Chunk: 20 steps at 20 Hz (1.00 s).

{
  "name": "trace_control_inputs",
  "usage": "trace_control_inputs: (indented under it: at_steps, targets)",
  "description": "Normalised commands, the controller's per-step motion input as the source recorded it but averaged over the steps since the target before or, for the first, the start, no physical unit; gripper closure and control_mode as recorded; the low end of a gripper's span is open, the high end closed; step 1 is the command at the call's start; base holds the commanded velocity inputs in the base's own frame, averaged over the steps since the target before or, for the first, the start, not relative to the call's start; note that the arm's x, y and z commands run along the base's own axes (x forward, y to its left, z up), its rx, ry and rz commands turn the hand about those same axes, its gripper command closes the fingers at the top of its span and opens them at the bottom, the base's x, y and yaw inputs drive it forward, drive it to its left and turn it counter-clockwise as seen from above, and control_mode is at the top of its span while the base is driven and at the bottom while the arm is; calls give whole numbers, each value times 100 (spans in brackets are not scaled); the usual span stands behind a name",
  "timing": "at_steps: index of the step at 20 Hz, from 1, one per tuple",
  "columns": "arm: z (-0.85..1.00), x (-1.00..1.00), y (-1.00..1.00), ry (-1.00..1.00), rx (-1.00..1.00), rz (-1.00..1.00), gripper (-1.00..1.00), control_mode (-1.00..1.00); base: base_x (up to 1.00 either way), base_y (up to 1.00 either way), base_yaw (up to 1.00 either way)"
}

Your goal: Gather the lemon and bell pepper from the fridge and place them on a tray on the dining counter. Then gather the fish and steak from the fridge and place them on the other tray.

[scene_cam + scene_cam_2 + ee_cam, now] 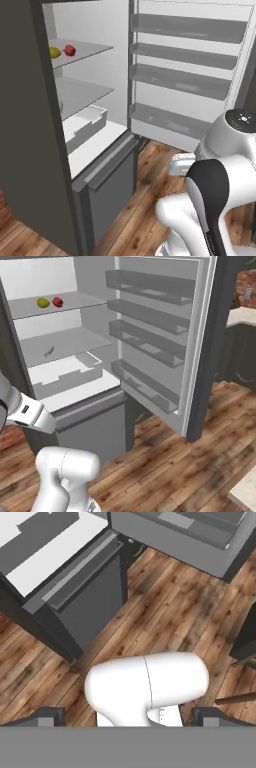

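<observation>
Fridge open, arm folded low, nothing gathered yet.

The fridge (150, 331) stands with its door swung wide, white inside and glass shelves bare toward the door side; on the top shelf's left end, near the front edge, the lemon (43, 302) lies just beside the bell pepper (58, 301), lemon outermost; one shelf down, near its left edge, a small grey shape looks like the fish (48, 351); the steak I cannot make out; the gripper (128, 718) points at the wooden floor, jaws spread wide and empty; to do this well, raise the hand to top-shelf height, come in level above the glass, and straddle the lemon without nudging the pepper; no brands, labels or writing can be read.
</observation>
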Motion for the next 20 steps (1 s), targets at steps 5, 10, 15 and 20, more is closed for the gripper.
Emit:
trace_control_inputs:
  at_steps: [5,10,15,20]
  targets:
    - [0,0,0,0,0,0,-100,100,75,0,22]
    - [0,0,0,0,0,0,-100,100,52,-1,26]
    - [0,0,0,0,0,0,-100,100,27,-6,31]
    - [0,0,0,0,0,0,-100,100,40,-14,29]
